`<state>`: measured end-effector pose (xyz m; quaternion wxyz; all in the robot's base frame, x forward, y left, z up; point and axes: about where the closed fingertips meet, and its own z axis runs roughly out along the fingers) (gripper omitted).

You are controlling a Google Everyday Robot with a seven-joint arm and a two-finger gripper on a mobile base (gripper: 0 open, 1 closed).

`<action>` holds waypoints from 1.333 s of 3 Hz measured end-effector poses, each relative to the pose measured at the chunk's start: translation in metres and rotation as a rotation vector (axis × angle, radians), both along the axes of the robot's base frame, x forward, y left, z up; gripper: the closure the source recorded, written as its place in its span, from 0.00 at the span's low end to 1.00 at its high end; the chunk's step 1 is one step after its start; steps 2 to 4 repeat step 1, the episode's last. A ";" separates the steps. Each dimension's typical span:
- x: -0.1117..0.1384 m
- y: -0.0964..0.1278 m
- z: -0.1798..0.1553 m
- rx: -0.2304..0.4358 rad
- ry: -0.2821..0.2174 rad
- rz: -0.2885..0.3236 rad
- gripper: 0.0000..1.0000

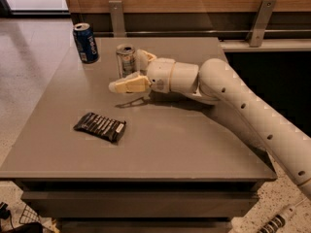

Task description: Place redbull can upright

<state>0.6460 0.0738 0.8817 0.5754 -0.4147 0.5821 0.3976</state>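
Redbull can: the redbull can (pixel 126 58) stands upright toward the back of the table (pixel 194 144), left of the middle, its shiny top facing up. Its foot is hidden behind the near finger.
End effector: the end effector (pixel 128 70) sits low over the table right at the can and points left. It is open, its cream fingers (pixel 129 85) spread apart.
Can and end effector: the can stands in the gap between them. One finger lies in front of it on my side, and the other is behind and just to its right. I cannot tell whether either finger touches the can.
Arm: the white arm (pixel 243 101) reaches in from the lower right, across the right part of the table.
Pepsi can: a blue Pepsi can (pixel 85 42) stands upright near the back left corner, left of the redbull can and clear of it.
Packet: a dark ridged snack packet (pixel 100 126) lies flat nearer the front, well apart from both cans.
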 end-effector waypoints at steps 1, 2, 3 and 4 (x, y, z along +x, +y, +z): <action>0.000 0.000 0.000 0.000 0.000 0.000 0.00; 0.000 0.000 0.000 0.000 0.000 0.000 0.00; 0.000 0.000 0.000 0.000 0.000 0.000 0.00; 0.000 0.000 0.000 0.000 0.000 0.000 0.00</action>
